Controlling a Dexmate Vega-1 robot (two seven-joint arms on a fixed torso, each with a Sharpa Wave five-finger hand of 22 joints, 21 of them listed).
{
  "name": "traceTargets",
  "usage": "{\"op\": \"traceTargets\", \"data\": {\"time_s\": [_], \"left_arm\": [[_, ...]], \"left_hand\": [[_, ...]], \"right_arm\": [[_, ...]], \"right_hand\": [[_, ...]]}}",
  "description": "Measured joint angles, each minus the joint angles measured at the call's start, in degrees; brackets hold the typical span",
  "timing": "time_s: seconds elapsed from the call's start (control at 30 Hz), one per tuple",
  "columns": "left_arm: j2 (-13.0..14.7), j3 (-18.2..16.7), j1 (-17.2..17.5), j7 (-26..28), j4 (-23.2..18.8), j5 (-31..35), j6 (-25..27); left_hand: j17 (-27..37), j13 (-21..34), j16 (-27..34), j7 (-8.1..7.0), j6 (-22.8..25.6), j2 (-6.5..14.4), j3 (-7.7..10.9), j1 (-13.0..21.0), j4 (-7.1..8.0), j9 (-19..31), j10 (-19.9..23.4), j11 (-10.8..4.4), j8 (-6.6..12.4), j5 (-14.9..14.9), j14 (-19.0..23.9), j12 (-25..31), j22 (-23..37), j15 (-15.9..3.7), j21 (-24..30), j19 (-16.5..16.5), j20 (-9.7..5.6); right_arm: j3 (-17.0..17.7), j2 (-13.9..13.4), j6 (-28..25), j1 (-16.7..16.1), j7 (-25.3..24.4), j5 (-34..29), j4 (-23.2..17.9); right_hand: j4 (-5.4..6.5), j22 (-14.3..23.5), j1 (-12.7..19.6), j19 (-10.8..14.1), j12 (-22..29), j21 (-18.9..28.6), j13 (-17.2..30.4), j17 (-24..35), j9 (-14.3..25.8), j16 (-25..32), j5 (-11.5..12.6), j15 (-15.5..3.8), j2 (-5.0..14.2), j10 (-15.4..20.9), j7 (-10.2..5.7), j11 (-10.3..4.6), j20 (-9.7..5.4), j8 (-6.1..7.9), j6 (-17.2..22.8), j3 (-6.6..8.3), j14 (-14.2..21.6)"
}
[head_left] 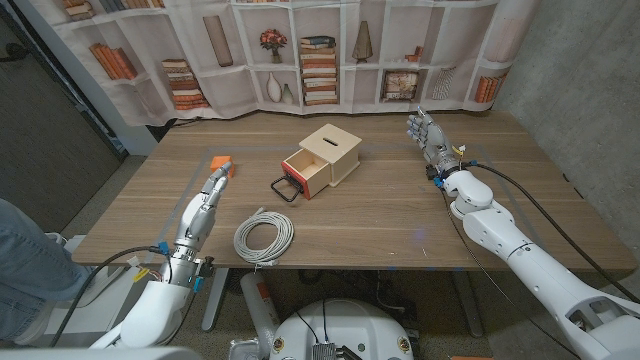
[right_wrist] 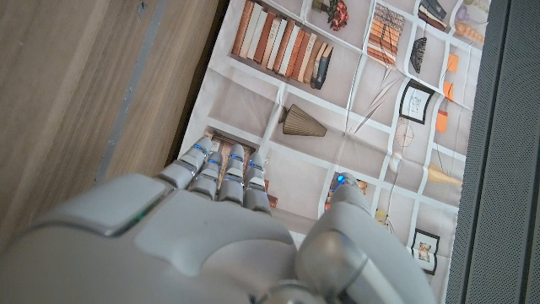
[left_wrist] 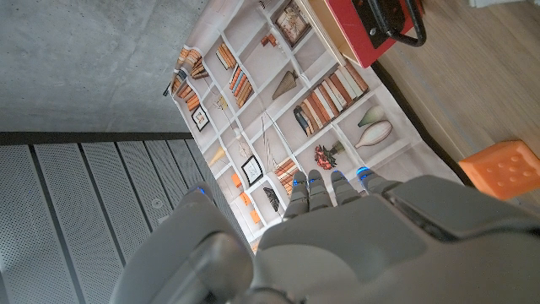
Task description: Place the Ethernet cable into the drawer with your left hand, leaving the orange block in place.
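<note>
The robot's left hand (head_left: 208, 198) is reaching over the wooden table (head_left: 400, 215), fingers straight and together, holding nothing, fingertips held much higher than the small orange block (head_left: 222, 164). The coiled grey Ethernet cable (head_left: 264, 236) is lying near the table's front edge, just right of that hand. The light wooden box's red-fronted drawer (head_left: 303, 174) is standing open mid-table. The right hand (head_left: 428, 135) is waiting far right, fingers loosely together, empty.

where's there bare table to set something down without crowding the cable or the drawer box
Bare wood lies between the drawer box and the right hand, and along the front edge right of the Ethernet cable. The far left corner behind the orange block is bare too. It is tightest where the block, cable and open drawer sit together.
</note>
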Motion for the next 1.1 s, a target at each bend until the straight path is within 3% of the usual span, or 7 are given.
{"op": "traceTargets", "data": {"time_s": [1.1], "left_arm": [[1.3,-2.3,5.5,2.5,-2.9,1.7,1.8]], "left_hand": [[-0.1,0.0,0.0,0.0,2.0,0.1,-0.41,0.9,-0.41,0.0,1.1,0.51,0.0,0.0,1.3,0.0,0.0,-0.37,0.0,-0.2,0.21]], "right_arm": [[-0.1,0.8,0.9,0.9,0.9,0.3,1.9]], "right_hand": [[0.0,0.0,0.0,0.2,0.0,-0.4,0.0,0.0,0.0,0.0,0.0,0.41,0.0,0.0,0.21,0.0,0.22,0.0,0.2,0.0,0.4]]}}
